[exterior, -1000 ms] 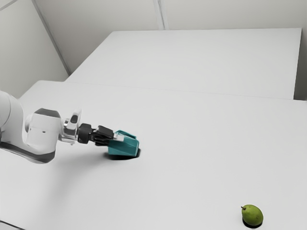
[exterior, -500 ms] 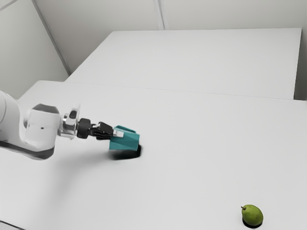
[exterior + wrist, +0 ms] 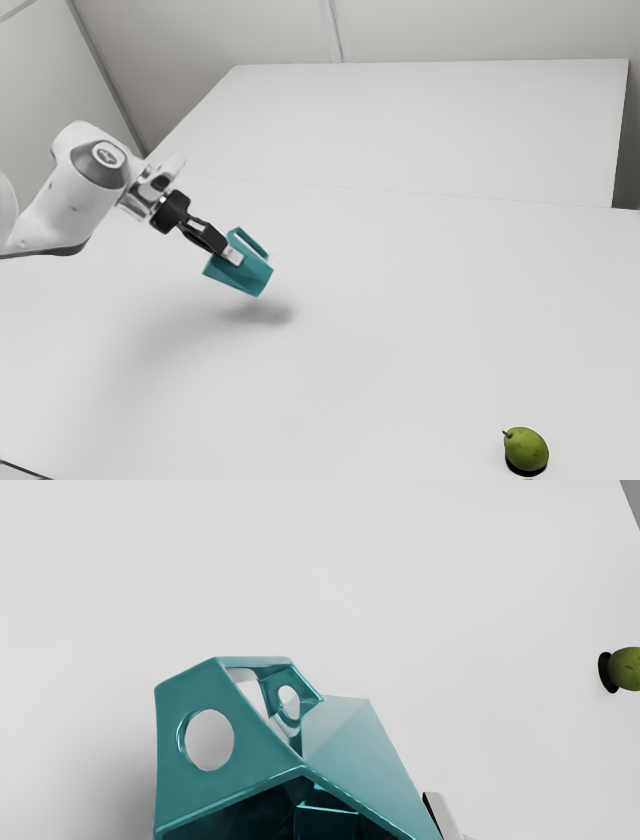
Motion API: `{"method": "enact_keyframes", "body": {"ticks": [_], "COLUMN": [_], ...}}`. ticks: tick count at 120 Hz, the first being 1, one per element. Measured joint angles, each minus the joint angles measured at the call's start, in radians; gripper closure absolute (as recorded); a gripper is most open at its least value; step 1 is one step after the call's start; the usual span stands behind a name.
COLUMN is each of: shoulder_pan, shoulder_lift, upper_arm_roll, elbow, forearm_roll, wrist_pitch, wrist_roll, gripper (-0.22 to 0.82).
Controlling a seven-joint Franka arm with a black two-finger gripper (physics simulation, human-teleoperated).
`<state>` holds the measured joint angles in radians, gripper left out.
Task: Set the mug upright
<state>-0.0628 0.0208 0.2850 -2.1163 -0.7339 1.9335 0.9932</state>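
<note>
My gripper (image 3: 232, 256) is shut on the teal mug (image 3: 243, 272) in the exterior view, holding it up off the table, with a soft shadow below. The mug hangs tilted, its handle on the upper side facing the exterior view's right. In the wrist view the mug (image 3: 350, 740) shows its dark open mouth toward the hand and its handle with round holes beyond. One pale fingertip of the gripper (image 3: 437, 815) lies along the mug's side; the other finger is hidden there.
A green pear (image 3: 526, 449) lies on the white table (image 3: 400, 330), near the exterior view's lower right. In the wrist view the pear (image 3: 626, 669) sits well away from the mug. Another white surface (image 3: 420, 120) and pale walls stand behind.
The hand has risen and drawn back a little toward the exterior view's left, carrying the mug up from the table. Hand and mug have tipped, pointing more downward than before.
</note>
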Motion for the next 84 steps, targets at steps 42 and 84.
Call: {"method": "enact_keyframes", "body": {"ticks": [42, 84], "shoulder_pan": [0.005, 0.01], "shoulder_lift": [-0.093, -0.146], "upper_arm_roll": [-0.113, -0.202], "elbow": [0.0, -0.078], "forearm_roll": [0.439, 0.65], "wrist_pitch": [0.051, 0.153], "wrist_roll": [-0.281, -0.51], "gripper": [0.79, 0.79]}}
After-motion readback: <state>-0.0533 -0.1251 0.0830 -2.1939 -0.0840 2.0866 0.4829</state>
